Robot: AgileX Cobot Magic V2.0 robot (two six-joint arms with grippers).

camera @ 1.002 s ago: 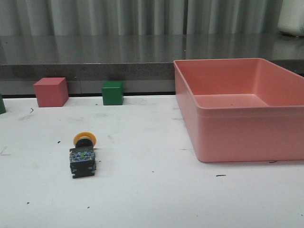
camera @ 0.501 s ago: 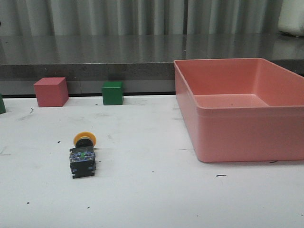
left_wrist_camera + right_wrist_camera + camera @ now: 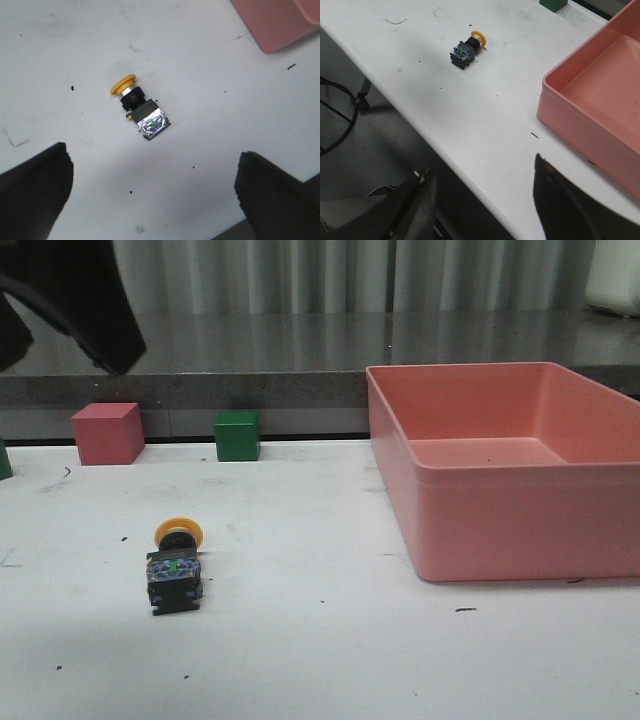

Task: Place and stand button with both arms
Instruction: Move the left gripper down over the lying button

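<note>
The button (image 3: 176, 565) lies on its side on the white table, left of centre, yellow cap toward the back, black and blue-grey base toward the front. It also shows in the left wrist view (image 3: 141, 112) and the right wrist view (image 3: 466, 49). My left arm (image 3: 70, 295) is a dark blurred shape at the upper left of the front view. My left gripper (image 3: 152, 192) is open and empty, high above the table, the button beyond its fingertips. My right gripper (image 3: 482, 200) is open and empty, over the table's front edge, far from the button.
A large pink bin (image 3: 505, 465) stands at the right; its corner shows in the left wrist view (image 3: 280, 20) and its side in the right wrist view (image 3: 595, 105). A red cube (image 3: 107, 433) and a green cube (image 3: 237, 435) sit at the back left. The table's front edge (image 3: 435, 140) runs past my right gripper.
My left arm has come into the front view at the upper left. The button, cubes and bin have not moved.
</note>
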